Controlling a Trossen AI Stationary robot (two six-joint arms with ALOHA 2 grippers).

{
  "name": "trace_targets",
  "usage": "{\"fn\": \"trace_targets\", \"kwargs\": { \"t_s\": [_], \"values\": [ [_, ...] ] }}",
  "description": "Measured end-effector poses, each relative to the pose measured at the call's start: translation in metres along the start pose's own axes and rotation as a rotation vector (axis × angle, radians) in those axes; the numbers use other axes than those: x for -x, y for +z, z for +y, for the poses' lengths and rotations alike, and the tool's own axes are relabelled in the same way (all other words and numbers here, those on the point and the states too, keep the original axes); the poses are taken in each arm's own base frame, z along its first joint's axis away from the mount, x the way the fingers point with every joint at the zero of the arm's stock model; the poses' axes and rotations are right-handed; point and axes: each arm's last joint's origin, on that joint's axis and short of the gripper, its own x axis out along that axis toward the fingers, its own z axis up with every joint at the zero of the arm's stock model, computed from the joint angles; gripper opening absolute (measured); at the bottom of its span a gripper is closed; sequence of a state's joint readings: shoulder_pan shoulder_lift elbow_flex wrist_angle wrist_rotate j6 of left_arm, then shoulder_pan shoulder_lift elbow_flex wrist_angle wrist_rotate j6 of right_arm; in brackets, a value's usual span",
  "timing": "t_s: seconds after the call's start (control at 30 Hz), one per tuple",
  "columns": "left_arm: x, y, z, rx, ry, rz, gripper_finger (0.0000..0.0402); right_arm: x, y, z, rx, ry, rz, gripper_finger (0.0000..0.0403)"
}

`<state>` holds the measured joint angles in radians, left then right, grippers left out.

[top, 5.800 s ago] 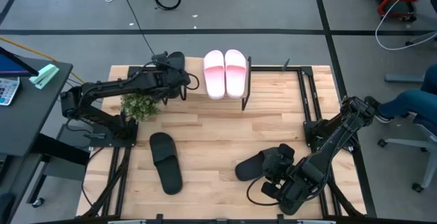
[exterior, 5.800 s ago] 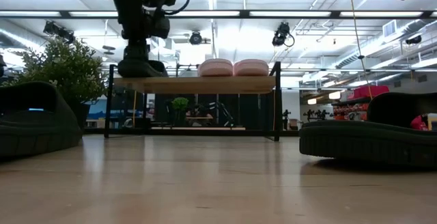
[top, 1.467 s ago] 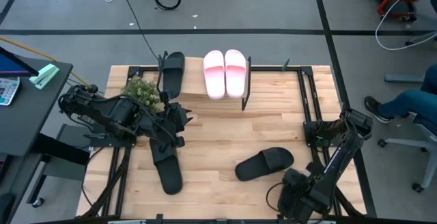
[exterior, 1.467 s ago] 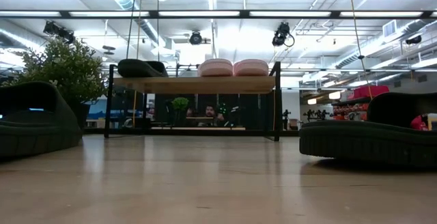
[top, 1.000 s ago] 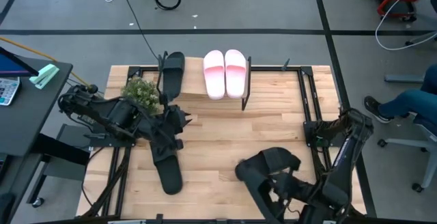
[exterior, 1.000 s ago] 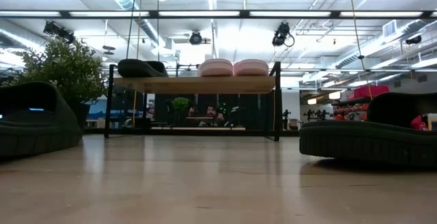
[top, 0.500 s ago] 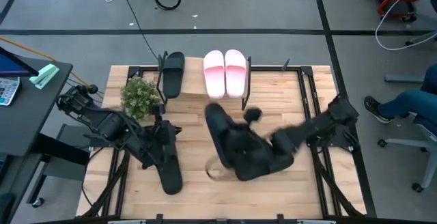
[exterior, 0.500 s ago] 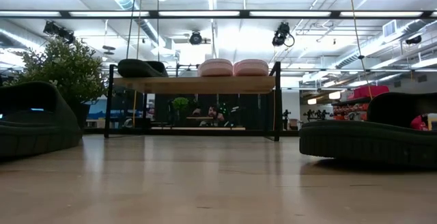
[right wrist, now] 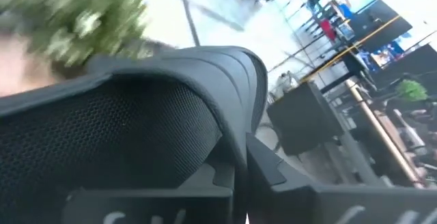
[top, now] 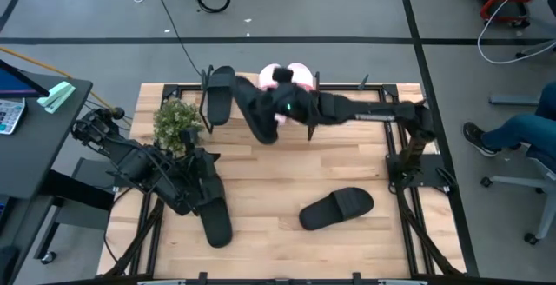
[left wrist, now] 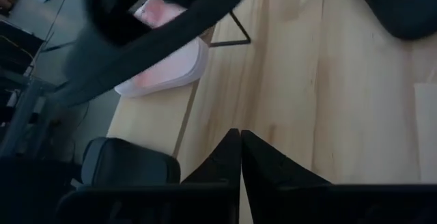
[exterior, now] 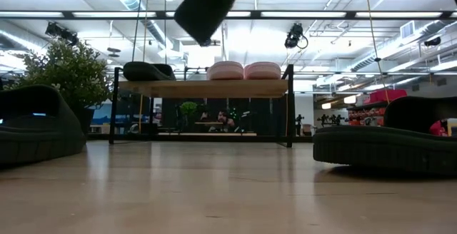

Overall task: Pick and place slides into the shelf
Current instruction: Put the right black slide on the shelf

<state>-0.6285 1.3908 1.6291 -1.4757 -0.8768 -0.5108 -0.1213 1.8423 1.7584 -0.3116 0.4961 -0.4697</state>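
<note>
— Right gripper [top: 280,102] clamped on a black slide [top: 254,111], carried above the shelf [exterior: 203,88] beside the pink pair [exterior: 244,70].
— Level it (it's tilted), lower beside them. Left gripper [top: 198,183]: pinched together, empty, above another black slide [top: 214,214].

**Black slides, pink pair, pale wood**

The slide [top: 254,111] carried above the shelf [top: 248,129] is matte black; in the right wrist view its strap [right wrist: 136,149] shows a fine mesh-like weave, dark grey under the light. The slide already on the shelf [top: 219,94], at eleven o'clock on the table [top: 278,181], is black too, as are the one at four o'clock [top: 337,208] and the one at seven o'clock [top: 211,212]. The pale pair [exterior: 244,70] is soft pink with white edges. The shelf has a light wooden board and thin black legs [exterior: 289,105]. The table is blond wood in long planks. The plant [top: 176,120] is speckled green. Both arms are dark, near black.
</note>
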Motion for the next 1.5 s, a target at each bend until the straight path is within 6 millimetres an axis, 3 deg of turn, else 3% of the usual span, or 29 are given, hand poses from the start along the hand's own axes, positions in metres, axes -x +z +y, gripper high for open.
{"fn": "trace_targets", "kwargs": {
  "t_s": [0.17,0.33,0.57,0.8,1.0,1.17,1.5],
  "values": [
    [0.000,0.000,0.000,-0.001,0.002,0.003,0.0005,-0.039,-0.017,-0.019,-0.059,-0.034,-0.045,0.0010],
    [0.000,0.000,0.001,-0.001,0.011,-0.001,0.0019,-0.071,-0.036,-0.022,-0.053,-0.022,-0.045,0.0010],
    [0.000,0.000,0.001,-0.002,0.012,-0.001,0.0012,-0.095,-0.056,-0.022,0.055,-0.094,0.038,0.0011],
    [0.000,0.000,0.001,0.024,0.012,-0.001,0.0010,-0.103,-0.067,-0.028,0.055,-0.115,0.091,0.0014],
    [-0.001,0.000,0.001,0.029,0.012,-0.002,0.0033,-0.096,-0.069,-0.036,0.064,-0.148,0.148,0.0016],
    [-0.001,0.001,0.000,0.037,0.009,-0.008,0.0029,-0.097,-0.074,-0.037,0.068,-0.130,0.177,0.0022],
    [-0.001,0.001,0.000,0.036,0.009,-0.008,0.0007,-0.102,-0.084,-0.029,0.061,-0.062,0.231,0.0095]
  ]
}}
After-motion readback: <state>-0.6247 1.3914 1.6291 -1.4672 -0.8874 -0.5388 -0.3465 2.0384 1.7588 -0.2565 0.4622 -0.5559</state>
